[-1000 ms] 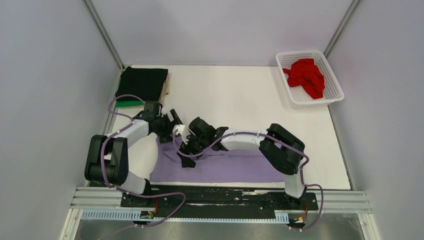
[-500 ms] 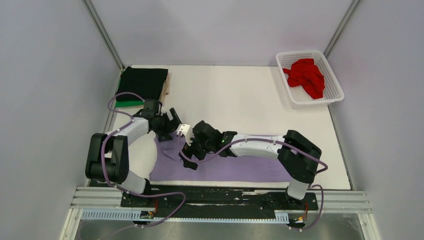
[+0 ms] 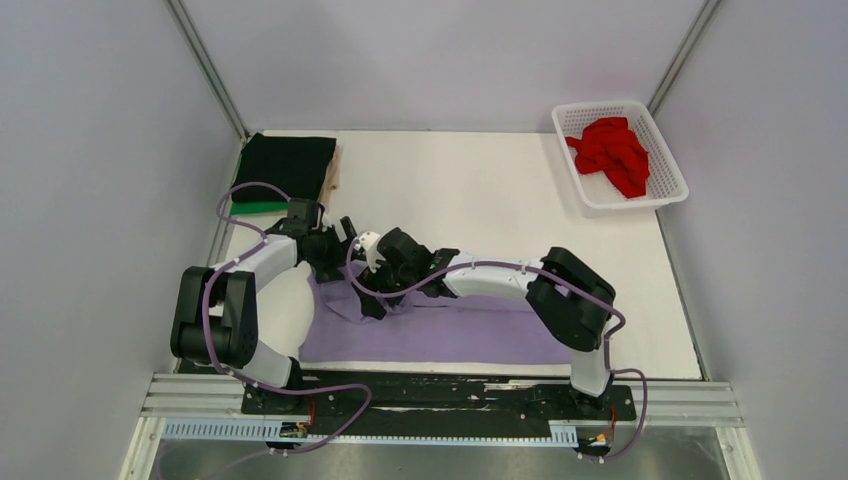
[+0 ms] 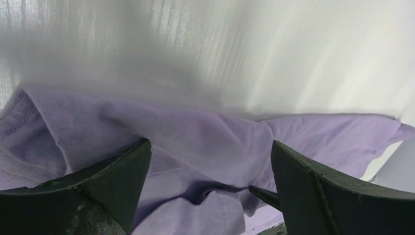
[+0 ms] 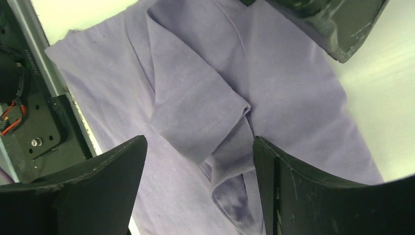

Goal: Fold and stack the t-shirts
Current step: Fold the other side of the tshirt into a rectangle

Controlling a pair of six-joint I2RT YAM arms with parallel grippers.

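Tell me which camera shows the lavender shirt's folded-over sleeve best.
The right wrist view: the sleeve lies flat on the lavender shirt, hem stitching sharp. The top external view shows the shirt, but the right arm covers the sleeve. The left wrist view shows only its rumpled cloth, partly blurred.

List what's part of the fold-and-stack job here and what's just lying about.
Job: lavender shirt, spread at near edge; black shirt, folded over green and tan shirts, far left; red shirt, crumpled in basket.
Lying about: basket.
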